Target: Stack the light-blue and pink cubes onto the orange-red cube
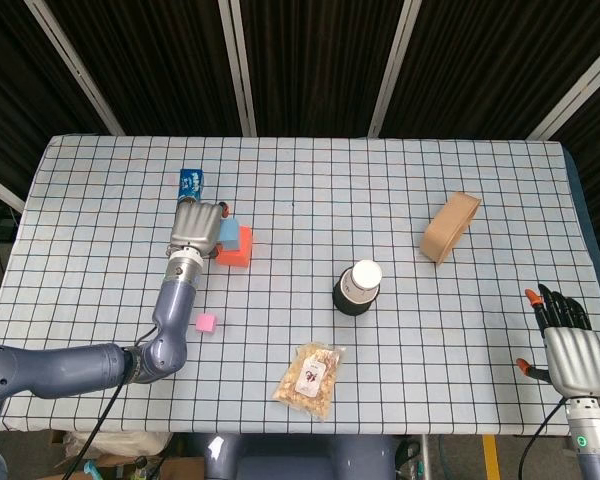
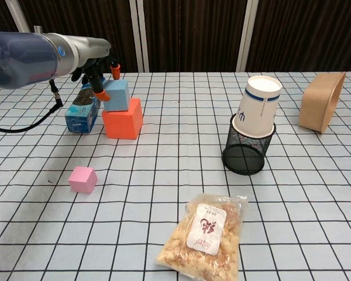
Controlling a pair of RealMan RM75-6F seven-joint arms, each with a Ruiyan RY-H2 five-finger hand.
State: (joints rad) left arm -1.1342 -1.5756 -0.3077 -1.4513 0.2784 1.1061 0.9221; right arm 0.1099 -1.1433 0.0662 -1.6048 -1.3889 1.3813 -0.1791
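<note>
light-blue cube [image 2: 117, 96] half behind left robot hand [image 1: 198, 224]

We see matt, foam-like faces on the light-blue cube [image 2: 118, 95] and the orange-red cube [image 2: 123, 119] just beside the left hand [image 2: 95, 73] — itself brushed metal with black fingers and glossy orange tips. Well off to its right, a smooth paper cup [image 2: 257, 112] sits in a black wire-mesh holder [image 2: 244, 154]; nearer, a glossy clear-plastic snack bag [image 2: 206, 236].
</note>
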